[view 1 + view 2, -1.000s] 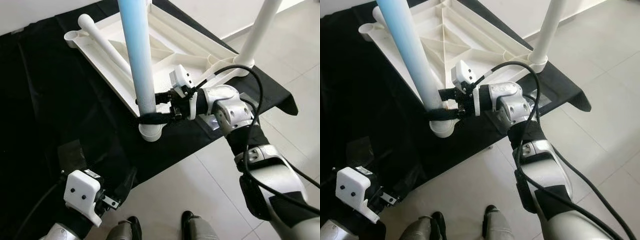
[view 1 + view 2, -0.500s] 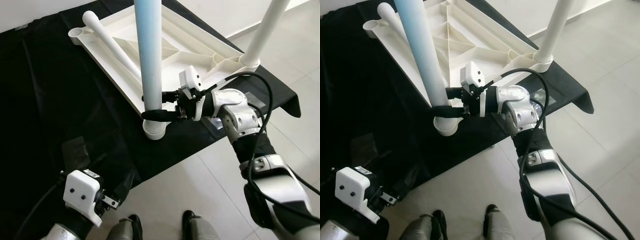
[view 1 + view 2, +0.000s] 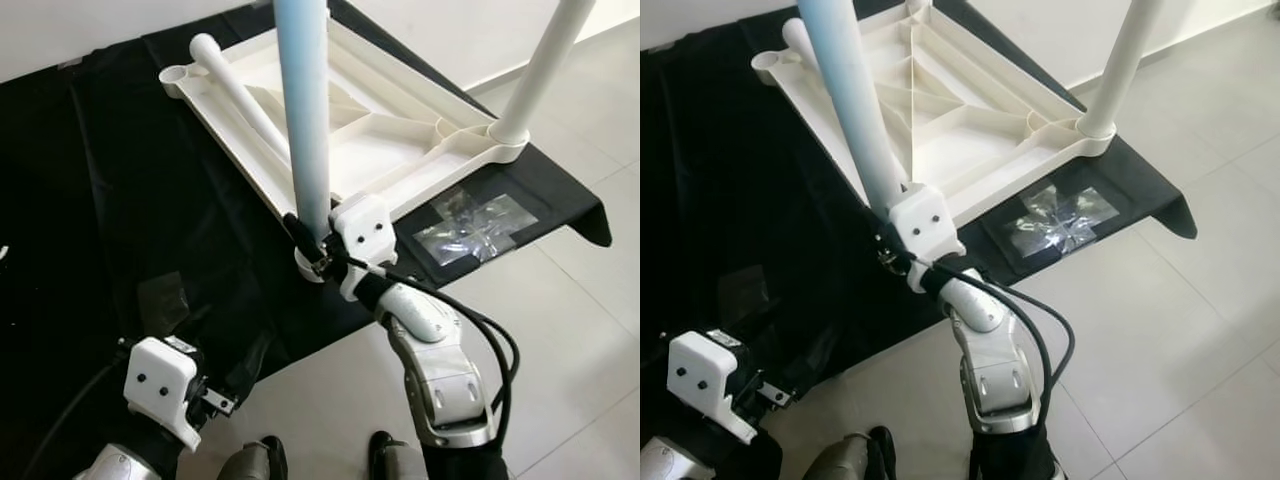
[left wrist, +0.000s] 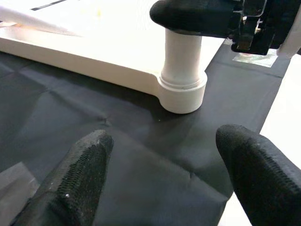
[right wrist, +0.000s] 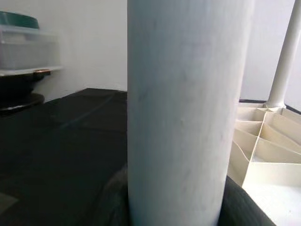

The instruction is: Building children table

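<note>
Right pincer: the right pincer (image 3: 308,243) pinches the pale blue leg (image 3: 305,120) low down, just above the corner socket (image 4: 182,92) of the upturned table top (image 3: 385,140); one black finger (image 4: 197,16) wraps the post in the left wrist view.
Left pincer: the left pincer (image 4: 164,165) hangs low near the robot's own legs, its fingers spread wide and holding nothing, aimed at that same socket across the black cloth (image 3: 120,200).
Where the thing is: the table top lies underside up on the black cloth on a table, ribs showing. A white leg (image 3: 540,70) stands in the far right corner socket; another white leg (image 3: 240,90) lies loose across the tray towards the far left corner.
Long axis of the blue leg: close to upright, foot end in the socket, free end rising out of the top of the picture, with a slight lean.
Risk one: I judge the leg may not be fully seated, so letting go early could let it tip over.
Risk two: the grip is low, so a sideways push could lever the light table top and slide it on the cloth.
Risk three: a slanted push may jam the leg in the socket.
Risk four: the loose leg could roll if the top shifts.
</note>
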`<state>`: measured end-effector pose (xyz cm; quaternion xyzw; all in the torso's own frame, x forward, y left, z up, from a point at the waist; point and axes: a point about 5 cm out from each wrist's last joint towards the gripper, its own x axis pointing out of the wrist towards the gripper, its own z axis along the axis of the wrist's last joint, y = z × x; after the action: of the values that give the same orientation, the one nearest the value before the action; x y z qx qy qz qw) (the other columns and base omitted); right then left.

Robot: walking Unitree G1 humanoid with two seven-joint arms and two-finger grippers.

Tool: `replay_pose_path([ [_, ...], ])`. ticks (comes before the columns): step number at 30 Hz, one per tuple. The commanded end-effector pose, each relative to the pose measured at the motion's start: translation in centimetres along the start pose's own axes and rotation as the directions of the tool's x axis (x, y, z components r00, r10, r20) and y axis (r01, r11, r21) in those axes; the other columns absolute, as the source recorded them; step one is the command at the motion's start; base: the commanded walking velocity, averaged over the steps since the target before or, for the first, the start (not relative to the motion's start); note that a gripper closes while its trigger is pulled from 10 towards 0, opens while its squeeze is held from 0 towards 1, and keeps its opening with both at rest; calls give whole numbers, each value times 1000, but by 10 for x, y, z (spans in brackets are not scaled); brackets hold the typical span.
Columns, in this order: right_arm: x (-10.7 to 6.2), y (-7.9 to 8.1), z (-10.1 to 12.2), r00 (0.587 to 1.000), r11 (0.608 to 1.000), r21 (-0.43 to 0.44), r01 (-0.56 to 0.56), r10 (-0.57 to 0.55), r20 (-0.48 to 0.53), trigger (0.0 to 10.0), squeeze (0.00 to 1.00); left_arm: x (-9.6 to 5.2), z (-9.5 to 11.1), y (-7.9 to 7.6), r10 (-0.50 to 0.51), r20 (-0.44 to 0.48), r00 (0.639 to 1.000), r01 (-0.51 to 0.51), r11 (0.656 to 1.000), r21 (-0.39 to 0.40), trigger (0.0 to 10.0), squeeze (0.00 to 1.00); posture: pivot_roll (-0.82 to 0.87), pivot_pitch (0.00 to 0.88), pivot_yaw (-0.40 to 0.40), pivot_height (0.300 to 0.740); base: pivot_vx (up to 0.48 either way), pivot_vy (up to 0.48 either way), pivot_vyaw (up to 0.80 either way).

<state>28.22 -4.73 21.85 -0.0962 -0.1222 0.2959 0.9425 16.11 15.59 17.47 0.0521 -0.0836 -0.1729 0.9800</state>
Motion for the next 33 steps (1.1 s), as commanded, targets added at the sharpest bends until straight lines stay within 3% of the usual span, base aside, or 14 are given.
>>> replay_pose_path([
  [1, 10, 11, -16, 997, 998, 67, -14, 20, -81, 0, 0, -2, -6, 2, -3, -33, 999, 3, 1000, 0, 10000, 0, 50, 295, 48, 740, 0, 0, 0],
  [2, 10, 11, -16, 997, 998, 67, -14, 20, -81, 0, 0, -2, -6, 2, -3, -33, 999, 3, 1000, 0, 10000, 0, 50, 295, 48, 740, 0, 0, 0],
  [3, 12, 9, -15, 996, 998, 63, -26, 31, -79, 10000, 0, -2, -7, 3, 1, -31, 1000, -1, 1000, 2, 10000, 0, 53, 291, 54, 740, 0, 0, 0],
  [8, 21, -5, -9, 992, 992, 36, -121, 122, -24, 10000, 8, -1, -7, 3, 4, -28, 1000, -3, 1000, 4, 10000, 0, 58, 283, 55, 740, 0, 0, 0],
  [9, 26, -12, -2, 984, 983, 43, -181, 181, 8, 10000, 1000, -1, -7, 3, 3, -28, 1000, -3, 1000, 4, 10000, 0, 59, 281, 56, 740, 0, 0, 0],
  [13, 31, -19, 6, 968, 968, 34, -250, 248, 46, 10000, 1000, 0, -8, 2, 1, -27, 1000, -1, 1000, 3, 10000, 0, 59, 279, 52, 740, 0, 0, 0],
  [15, 29, -25, 22, 878, 881, -27, -472, 472, 74, 10000, 1000, -1, -7, 0, 0, -27, 1000, 0, 1000, 1, 10000, 0, 65, 279, 43, 740, 0, 0, 0],
  [18, 28, -29, 25, 823, 824, -80, -561, 566, 54, 10000, 1000, -1, -7, -1, 1, -26, 1000, -1, 1000, 0, 10000, 0, 65, 279, 43, 740, 0, 0, 0],
  [19, 26, -34, 25, 745, 740, -130, -660, 667, 16, 10000, 769, -2, -7, -1, 2, -26, 1000, -2, 1000, 0, 10000, 0, 69, 280, 43, 740, 0, 0, 0],
  [20, 26, -34, 25, 745, 740, -130, -660, 667, 16, 10000, 769, -2, -7, -1, 2, -26, 1000, -2, 1000, 0, 10000, 0, 69, 280, 43, 740, 0, 0, 0],
  [21, 26, -41, 26, 673, 663, -149, -734, 739, -26, 10000, 0, -2, -7, -1, 3, -27, 1000, -3, 1000, -1, 10000, 0, 76, 287, 43, 740, 0, 0, 0],
  [23, 31, -53, 28, 595, 578, -164, -799, 800, -79, 10000, 0, -3, -6, -2, 3, -28, 1000, -4, 1000, 0, 10000, 0, 78, 288, 42, 740, 0, 0, 0],
  [25, 35, -59, 32, 569, 552, -162, -818, 818, -85, 10000, 0, -4, -5, -2, 4, -28, 1000, -4, 1000, -1, 10000, 0, 83, 296, 40, 740, 0, 0, 0],
  [33, 47, -77, 48, 518, 512, -125, -850, 855, -22, 10000, 0, -7, -3, -3, 8, -31, 1000, -8, 1000, -2, 10000, 0, 97, 310, 35, 740, 0, 0, 0],
])
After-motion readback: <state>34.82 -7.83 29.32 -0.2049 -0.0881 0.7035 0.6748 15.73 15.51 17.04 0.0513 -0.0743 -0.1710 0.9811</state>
